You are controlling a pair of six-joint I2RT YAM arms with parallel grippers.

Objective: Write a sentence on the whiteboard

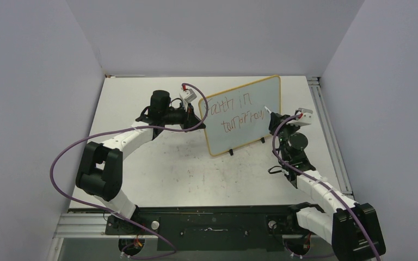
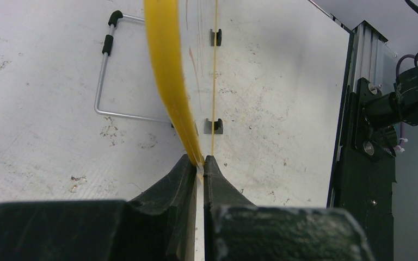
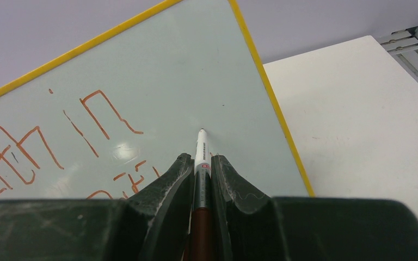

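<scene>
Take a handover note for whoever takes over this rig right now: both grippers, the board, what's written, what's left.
Left gripper: shut on the whiteboard's left edge. The board stands on its feet on the table.
Right gripper: shut on the marker, with the tip aimed at the board's right side, past the writing. Contact is unclear.
Done: the sentence has two lines, roughly "Faith in" and "tomorrow".
Left: any further words, probably in the blank strip below the second line. Then pull the marker away and release the board.
</scene>
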